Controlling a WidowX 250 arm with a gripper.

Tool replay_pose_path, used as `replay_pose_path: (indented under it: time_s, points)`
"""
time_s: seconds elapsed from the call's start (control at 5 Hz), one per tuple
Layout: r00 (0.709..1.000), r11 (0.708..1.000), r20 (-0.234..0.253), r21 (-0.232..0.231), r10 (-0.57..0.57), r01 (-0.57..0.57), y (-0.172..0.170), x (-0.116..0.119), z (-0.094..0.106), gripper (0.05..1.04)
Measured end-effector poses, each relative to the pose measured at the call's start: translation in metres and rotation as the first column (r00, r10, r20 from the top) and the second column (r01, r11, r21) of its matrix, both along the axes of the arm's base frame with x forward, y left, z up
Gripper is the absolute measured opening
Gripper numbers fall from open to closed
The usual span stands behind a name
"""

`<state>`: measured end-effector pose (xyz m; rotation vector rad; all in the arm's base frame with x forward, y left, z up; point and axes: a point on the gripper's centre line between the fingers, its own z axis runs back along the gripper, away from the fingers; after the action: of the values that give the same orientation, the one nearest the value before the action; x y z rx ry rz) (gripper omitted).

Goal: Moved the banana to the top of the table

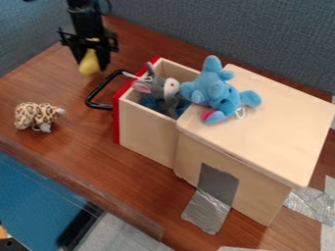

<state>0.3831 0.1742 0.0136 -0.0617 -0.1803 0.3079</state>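
Note:
The black gripper [91,58] hangs at the upper left, over the rear left part of the brown table. Its fingers are closed around a yellow banana [89,64], one on either side. The banana's rounded lower end points down between the fingertips, and its upper part is partly hidden by the gripper. Whether its lower end touches the tabletop [68,81], I cannot tell.
A wooden box [262,127] with a pulled-out drawer [147,122] stands right of the gripper, its black handle [98,93] nearest. A grey plush [167,93] is in the drawer, a blue plush [216,90] on the box. A spotted plush [38,115] lies left.

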Motion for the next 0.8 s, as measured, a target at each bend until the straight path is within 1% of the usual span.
replay_pose_path:
  time_s: [0.2, 0.4, 0.6, 0.8]
  points:
    - [1.000, 1.000, -0.021, 0.005, -0.018, 0.018, -0.005, 0.015, -0.010, 0.548]
    - [0.999, 1.000, -0.027, 0.007, -0.021, 0.021, -0.004, 0.017, -0.010, 0.602]
    - [0.999, 0.999, -0.038, 0.007, -0.032, 0.033, -0.005, 0.011, -0.012, 0.890]
    - [1.000, 1.000, 0.011, 0.018, -0.020, 0.020, -0.004, 0.003, 0.011, 1.005]
